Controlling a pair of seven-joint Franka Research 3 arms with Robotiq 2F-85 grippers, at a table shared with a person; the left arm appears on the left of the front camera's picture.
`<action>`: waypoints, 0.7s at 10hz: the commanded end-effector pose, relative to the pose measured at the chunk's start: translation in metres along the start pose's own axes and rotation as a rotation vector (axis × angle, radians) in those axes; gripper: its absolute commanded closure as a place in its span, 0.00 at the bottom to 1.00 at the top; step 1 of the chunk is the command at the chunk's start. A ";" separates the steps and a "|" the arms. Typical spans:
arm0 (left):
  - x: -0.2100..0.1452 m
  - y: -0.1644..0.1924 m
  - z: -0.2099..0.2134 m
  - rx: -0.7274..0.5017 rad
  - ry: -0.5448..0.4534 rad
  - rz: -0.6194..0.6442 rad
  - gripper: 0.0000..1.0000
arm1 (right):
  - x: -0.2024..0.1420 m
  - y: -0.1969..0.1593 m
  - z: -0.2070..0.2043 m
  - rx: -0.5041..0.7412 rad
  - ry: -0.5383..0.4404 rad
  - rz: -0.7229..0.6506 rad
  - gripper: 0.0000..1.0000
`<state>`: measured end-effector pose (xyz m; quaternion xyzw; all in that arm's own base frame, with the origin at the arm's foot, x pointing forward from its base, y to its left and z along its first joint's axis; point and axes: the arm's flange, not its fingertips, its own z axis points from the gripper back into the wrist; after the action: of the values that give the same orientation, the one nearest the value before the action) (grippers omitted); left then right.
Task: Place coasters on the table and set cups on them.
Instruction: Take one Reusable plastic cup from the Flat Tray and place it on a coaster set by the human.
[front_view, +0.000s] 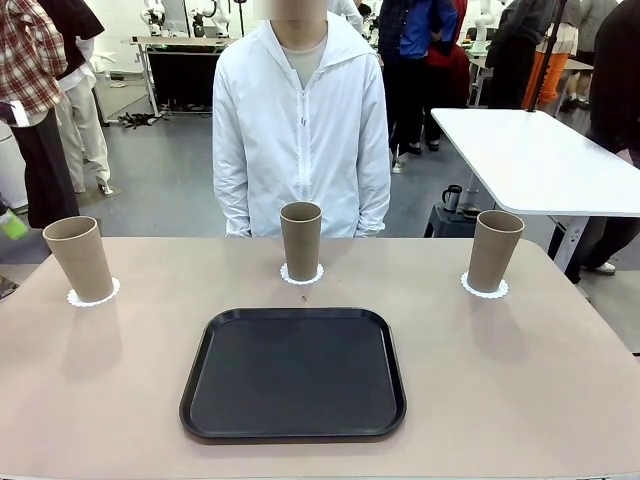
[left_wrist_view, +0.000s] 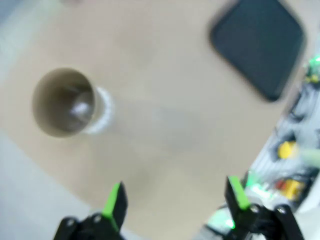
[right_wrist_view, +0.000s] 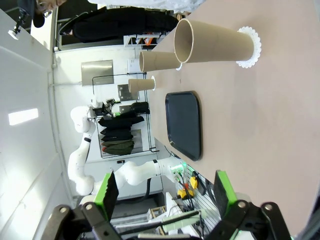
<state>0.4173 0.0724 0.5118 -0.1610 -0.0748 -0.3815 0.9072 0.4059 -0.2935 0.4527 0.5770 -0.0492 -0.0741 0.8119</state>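
Nearest the front camera lies the black tray (front_view: 293, 373), flat on the table (front_view: 520, 380), its near rim toward the robot's side; every place below is told from this tray. Beyond its far edge, just past the middle, the centre cup (front_view: 300, 240) stands upright on a coaster (front_view: 301, 275), long axis vertical, rim up and wider than the base, so only a lacy ring of white shows around its foot. Far off the tray's left side another cup (front_view: 79, 258) stands rim up on its coaster (front_view: 94, 294), leaning a little in the picture's wide-angle edge, and far off the tray's right side the third cup (front_view: 494, 250) stands likewise on its coaster (front_view: 484, 287). A person in a white jacket (front_view: 300, 130) stands behind the table past the tray, with hands hidden below the table edge. The left wrist view is blurred: the left gripper (left_wrist_view: 177, 200) hangs above the table with its green-padded fingers spread wide and nothing between them, one cup (left_wrist_view: 63, 102) seen from above with its mouth toward the camera and the coaster's edge a smear beside it, the tray (left_wrist_view: 257, 45) cut off by the picture's edge. The right gripper (right_wrist_view: 162, 192) is likewise spread wide and empty, well clear of the tray, with its view rolled sideways so the cups lie across the picture.
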 end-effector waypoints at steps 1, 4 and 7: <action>-0.023 -0.048 -0.002 -0.189 -0.021 0.193 0.00 | 0.000 0.001 0.000 -0.006 -0.006 -0.003 0.00; -0.047 -0.074 -0.008 -0.233 -0.001 0.229 0.00 | 0.000 0.001 0.000 -0.006 -0.006 -0.003 0.00; -0.048 -0.074 -0.006 -0.248 0.037 0.224 0.00 | 0.000 0.001 0.000 -0.006 -0.006 -0.003 0.00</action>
<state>0.3348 0.0529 0.5086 -0.2712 0.0102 -0.2880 0.9184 0.4060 -0.2934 0.4527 0.5770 -0.0491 -0.0740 0.8119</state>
